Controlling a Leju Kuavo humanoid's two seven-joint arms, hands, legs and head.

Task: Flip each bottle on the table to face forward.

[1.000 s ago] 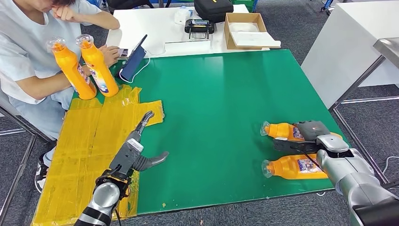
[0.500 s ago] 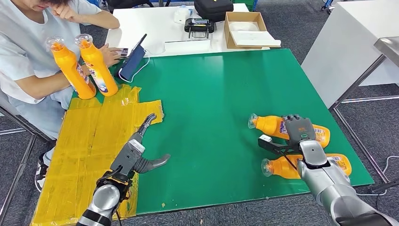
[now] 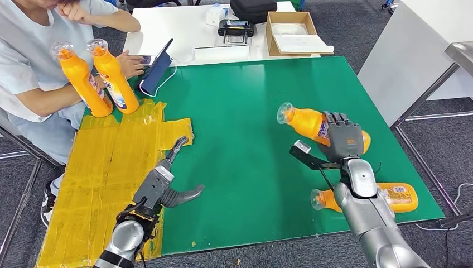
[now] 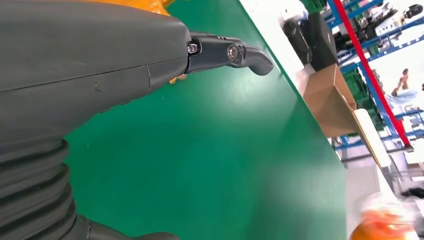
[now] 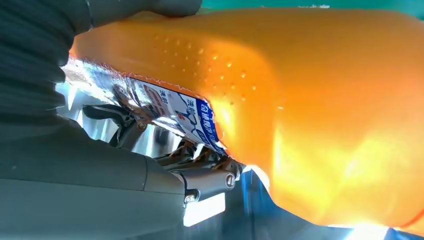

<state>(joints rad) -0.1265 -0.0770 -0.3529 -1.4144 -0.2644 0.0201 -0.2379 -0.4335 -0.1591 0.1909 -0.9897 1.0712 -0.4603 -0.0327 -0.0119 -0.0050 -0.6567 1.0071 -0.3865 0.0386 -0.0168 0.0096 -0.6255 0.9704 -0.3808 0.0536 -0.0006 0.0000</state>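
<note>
An orange bottle [image 3: 304,121] rides tilted above the green table [image 3: 245,111], gripped around its body by the right robot hand [image 3: 341,140], its clear-capped neck pointing toward the robot's left and away from it; the right wrist view shows the hand's fingers wrapped against the bottle's [image 5: 300,100] printed label. A second orange bottle [image 3: 390,196] lies on its side near the table's near right corner, its cap toward the left, partly behind the silver right arm. Across the table, the left robot hand [image 3: 167,181] is open and holds nothing, fingers spread over the edge of a patch of yellow tape [image 3: 111,167] that covers the table's left side; from the left wrist view one dark fingertip [image 4: 250,52] reaches out above the green surface. Two more orange bottles [image 3: 97,78] stand upright side by side at the far left corner, just in front of a seated person [image 3: 33,67] in a pale shirt. Behind the green mat, a white table [image 3: 184,33] carries a cardboard box [image 3: 293,34] and a black case [image 3: 254,8]
</note>
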